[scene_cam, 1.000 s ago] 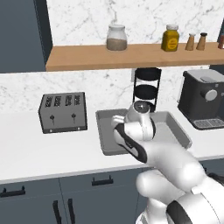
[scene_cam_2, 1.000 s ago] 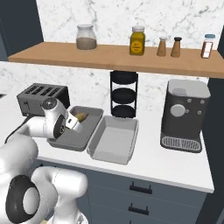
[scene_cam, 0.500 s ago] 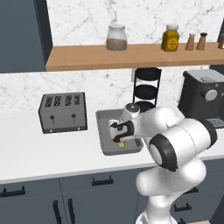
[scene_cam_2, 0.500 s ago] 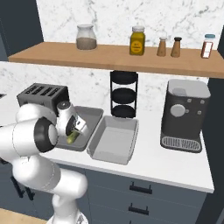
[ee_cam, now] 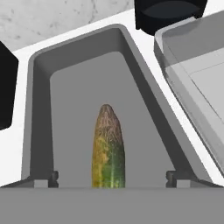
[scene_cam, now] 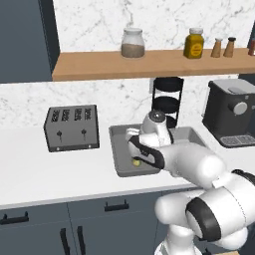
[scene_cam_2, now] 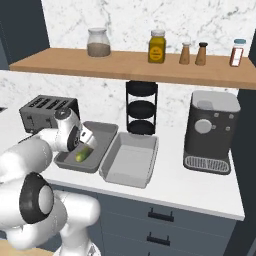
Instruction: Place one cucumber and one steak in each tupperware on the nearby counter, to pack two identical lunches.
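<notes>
At the bottom centre of the hand view the cucumber (ee_cam: 108, 148) lies flat on the floor of the left tupperware (ee_cam: 39, 127), between the two spread fingertips (ee_cam: 49, 177) of the gripper (ee_cam: 111, 178), which stands released and touches nothing. The cucumber looks stiff, light and smooth-skinned (likely to roll or slip under a loose pinch), so a hold across its middle would be safest if it needed moving. The sloped grey walls close in on both sides, leaving room mostly straight up and out. In the right base view the gripper (scene_cam_2: 86, 141) sits low over that container (scene_cam_2: 107, 131), cucumber (scene_cam_2: 82, 155) inside, with the second, unfilled tupperware (scene_cam_2: 129, 160) just beside it at centre frame. Both rest on the counter (scene_cam_2: 195, 192); no steak is visible. Farther back stand the toaster (scene_cam_2: 46, 110), a black tiered rack (scene_cam_2: 142, 107) and a coffee machine (scene_cam_2: 210, 131).
</notes>
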You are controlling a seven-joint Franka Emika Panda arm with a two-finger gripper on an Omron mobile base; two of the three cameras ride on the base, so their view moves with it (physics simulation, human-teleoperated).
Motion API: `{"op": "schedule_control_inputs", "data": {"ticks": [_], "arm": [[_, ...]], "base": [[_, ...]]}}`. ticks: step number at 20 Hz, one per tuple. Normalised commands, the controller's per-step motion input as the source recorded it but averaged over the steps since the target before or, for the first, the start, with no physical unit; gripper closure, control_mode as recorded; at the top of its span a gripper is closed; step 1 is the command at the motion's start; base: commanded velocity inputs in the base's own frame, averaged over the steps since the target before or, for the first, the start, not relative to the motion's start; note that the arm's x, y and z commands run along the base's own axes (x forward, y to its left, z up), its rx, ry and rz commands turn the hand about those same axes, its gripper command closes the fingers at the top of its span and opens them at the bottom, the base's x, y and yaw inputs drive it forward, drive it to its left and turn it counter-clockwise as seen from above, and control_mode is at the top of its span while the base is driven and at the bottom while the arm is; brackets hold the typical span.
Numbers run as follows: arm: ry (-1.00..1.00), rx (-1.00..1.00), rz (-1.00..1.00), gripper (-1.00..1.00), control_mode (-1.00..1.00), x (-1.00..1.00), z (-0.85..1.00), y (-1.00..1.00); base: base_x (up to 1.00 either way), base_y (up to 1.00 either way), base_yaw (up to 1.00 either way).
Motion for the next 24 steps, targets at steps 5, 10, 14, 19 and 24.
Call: {"op": "schedule_control_inputs", "data": {"ticks": [5, 10, 14, 19, 24], "arm": [[-0.1, 0.0, 0.0, -1.0, -1.0, -1.0, 1.0, -0.22], [0.01, 0.0, 0.0, -1.0, -1.0, -0.96, 0.64, -0.28], [0.01, -0.01, 0.02, -1.0, -1.0, -0.96, 0.05, -0.1], [0.0, 0.0, 0.0, -1.0, 1.0, -0.2, 0.0, -0.01], [0.0, 0.0, 0.0, -1.0, 1.0, 0.0, 0.0, 0.0]], "base": [[0.0, 0.0, 0.0], [0.0, 0.0, 0.0], [0.0, 0.0, 0.0], [-0.8, -0.21, 0.02], [-1.0, -0.45, 0.0]]}}
